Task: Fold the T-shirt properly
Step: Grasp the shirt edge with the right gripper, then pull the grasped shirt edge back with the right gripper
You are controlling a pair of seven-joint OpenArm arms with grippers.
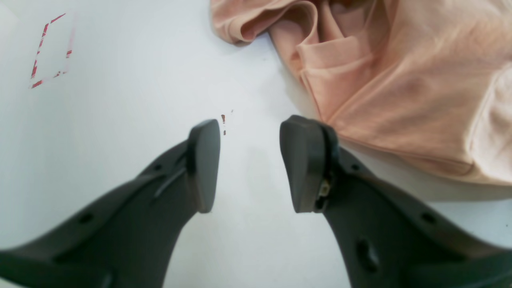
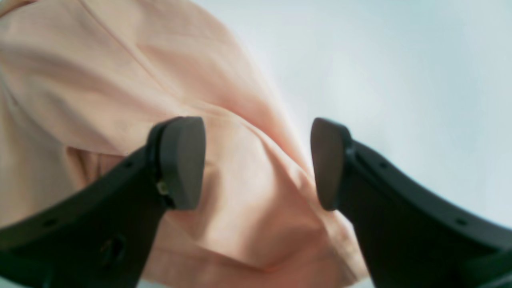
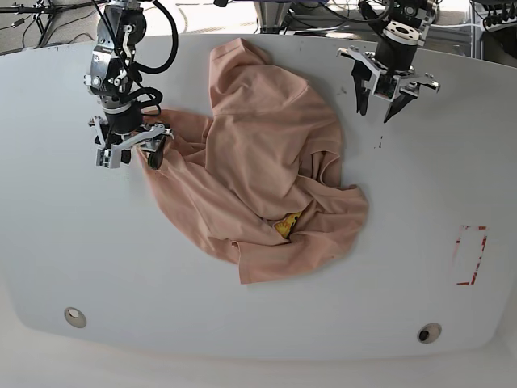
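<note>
The salmon-pink T-shirt [image 3: 258, 162] lies crumpled in the middle of the white table [image 3: 81, 242], with a bit of its yellow emblem [image 3: 284, 224] peeking from a fold. My right gripper [image 3: 129, 160] is at the shirt's left edge and stands open. In the right wrist view the gripper [image 2: 256, 122] straddles a ridge of the T-shirt [image 2: 248, 192], and nothing is pinched. My left gripper [image 3: 374, 113] hangs open over bare table, right of the shirt. In the left wrist view this gripper [image 1: 252, 122] is empty, and the T-shirt [image 1: 400, 80] sits just beside one finger [image 1: 304, 160].
A rectangle of red-dashed tape [image 3: 471, 255] marks the table at the right and also shows as a red outline [image 1: 52, 50] in the left wrist view. Two round holes [image 3: 74, 315] [image 3: 429, 332] sit near the front edge. Small red specks [image 1: 223, 118] dot the table ahead of the left gripper.
</note>
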